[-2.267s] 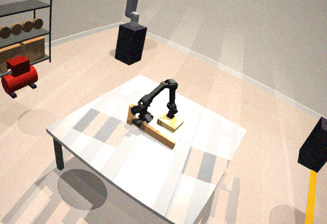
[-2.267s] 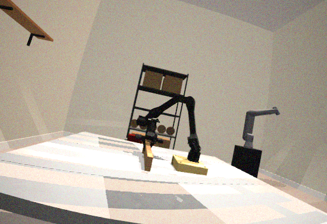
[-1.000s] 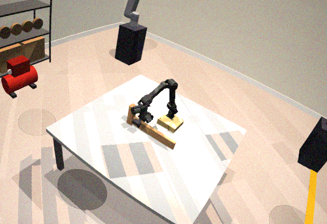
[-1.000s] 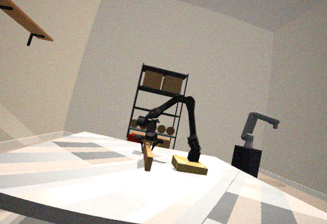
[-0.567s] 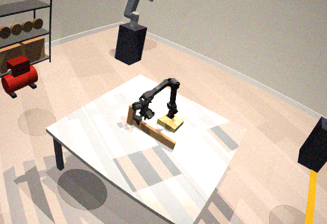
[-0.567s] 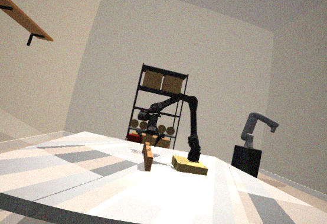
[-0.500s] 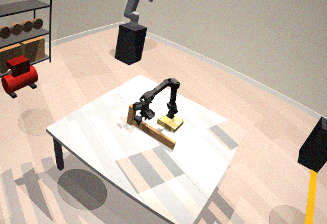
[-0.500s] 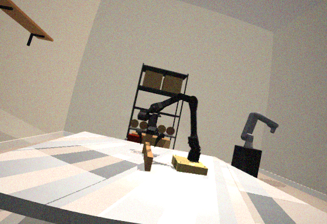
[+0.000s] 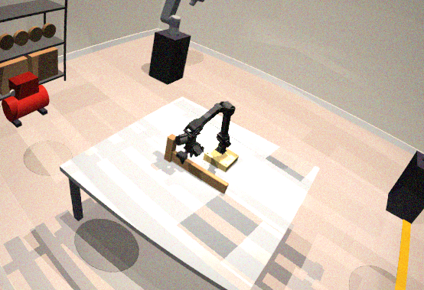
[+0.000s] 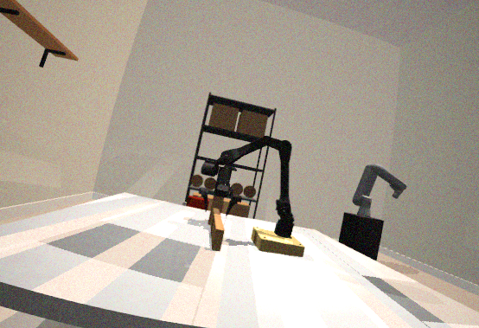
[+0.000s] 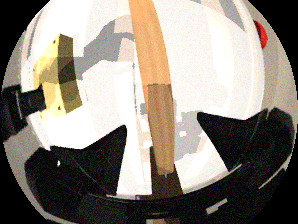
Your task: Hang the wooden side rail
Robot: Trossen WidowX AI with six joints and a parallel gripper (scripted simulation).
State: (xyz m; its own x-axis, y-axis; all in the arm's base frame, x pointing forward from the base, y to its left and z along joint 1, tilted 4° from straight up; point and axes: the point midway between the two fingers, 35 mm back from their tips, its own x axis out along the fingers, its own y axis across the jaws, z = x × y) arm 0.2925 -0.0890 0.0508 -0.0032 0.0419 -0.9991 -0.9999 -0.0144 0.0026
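Observation:
The wooden side rail [image 9: 207, 175] [image 10: 217, 233] [image 11: 154, 60] stands on its narrow edge, its far end on the table. Its other end is at the upright headboard post [image 9: 169, 148], with no gap visible in the top view. The hooks, slot and pins are hidden, so I cannot tell whether the hooks sit on the pins. My gripper [image 9: 190, 154] [image 10: 217, 211] [image 11: 162, 121] is open and empty near the post end of the rail. In the wrist view its fingers are spread on both sides of the rail, with a gap on each side.
The arm stands on a yellow base block [image 9: 229, 159] [image 10: 278, 245] [image 11: 69, 95] beside the rail. Off the table are a shelf rack [image 10: 235, 131], a red compressor [image 9: 28, 102] and a grey robot arm on a black pedestal [image 9: 169, 57].

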